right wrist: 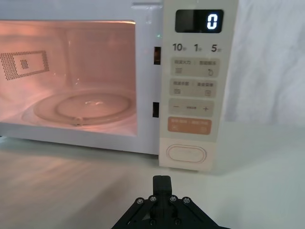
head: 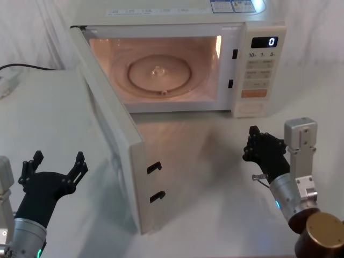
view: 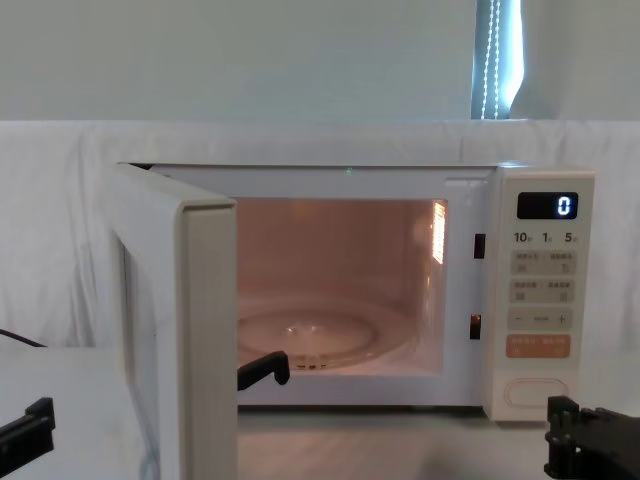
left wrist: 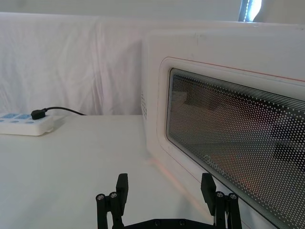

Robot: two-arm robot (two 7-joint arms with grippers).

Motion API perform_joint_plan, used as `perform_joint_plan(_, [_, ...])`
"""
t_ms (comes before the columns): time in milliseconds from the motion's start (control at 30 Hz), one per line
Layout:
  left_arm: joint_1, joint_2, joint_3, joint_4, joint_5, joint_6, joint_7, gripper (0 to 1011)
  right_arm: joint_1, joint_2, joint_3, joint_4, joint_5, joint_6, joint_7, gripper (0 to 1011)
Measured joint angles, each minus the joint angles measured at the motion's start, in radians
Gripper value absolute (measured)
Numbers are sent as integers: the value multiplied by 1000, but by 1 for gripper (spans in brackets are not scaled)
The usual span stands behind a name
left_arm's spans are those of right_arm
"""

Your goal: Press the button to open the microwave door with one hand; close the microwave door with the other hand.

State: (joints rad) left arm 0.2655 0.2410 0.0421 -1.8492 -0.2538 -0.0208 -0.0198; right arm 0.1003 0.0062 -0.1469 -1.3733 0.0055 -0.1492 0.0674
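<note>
Stood wide open on the white worktop, the microwave door, swung out toward the robot's left, cavity lit, glass turntable inside. Hovered just outside the door's window face, left end effector, fingers spread apart. Hung low before the control panel, facing the oval button but apart from it, right end effector, fingers together.

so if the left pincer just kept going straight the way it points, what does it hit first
Probably the microwave door: the open left pincer points at the door's outer face near its lower edge, though it might skim past onto the table.
</note>
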Motion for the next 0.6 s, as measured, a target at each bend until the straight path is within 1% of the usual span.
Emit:
perform_joint_plan(200, [0,0,0,0,0,0,0,1001,-14,-8,19,7,1,-35,-17,0])
perform_joint_plan(300, [0,0,0,0,0,0,0,1001,-14,-10,27,11,2,-41,-21,0])
perform_joint_plan(600, [0,0,0,0,0,0,0,1001,-6,-21,70,32,14,-63,-39,0])
